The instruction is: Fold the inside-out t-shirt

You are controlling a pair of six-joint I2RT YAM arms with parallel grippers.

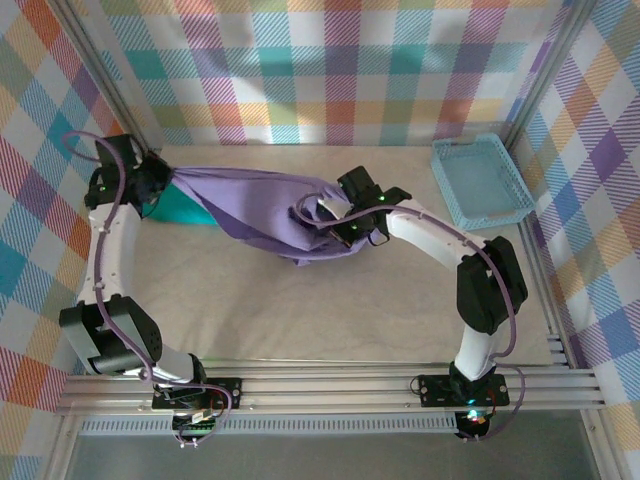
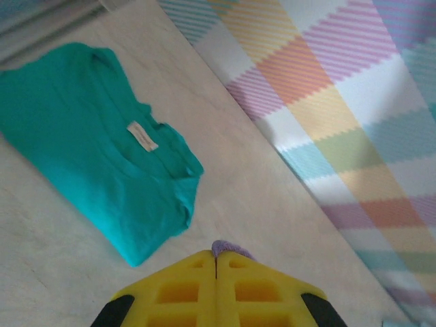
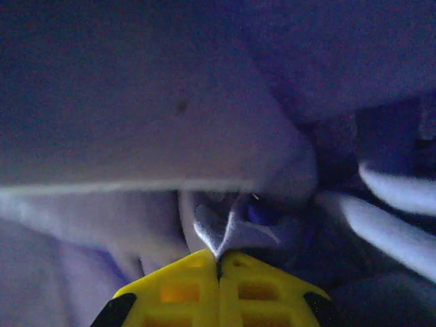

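You have no fold made yet: the t-shirt (image 1: pixel 262 205) hangs bunched near the tabletop's (image 1: pixel 300 320) far edge, stretched between your left hand (image 2: pixel 216 257) and right hand (image 3: pixel 219 259). Each is pinched shut on its fabric. Which side faces out is probably too dim to judge.

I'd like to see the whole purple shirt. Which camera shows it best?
Top external: the purple t-shirt hangs stretched between both sets of jaws, most of it in sight. The left wrist view gives a small tuft pinched in shut jaws; the right wrist view, a dim close-up of folds, one pinched likewise.
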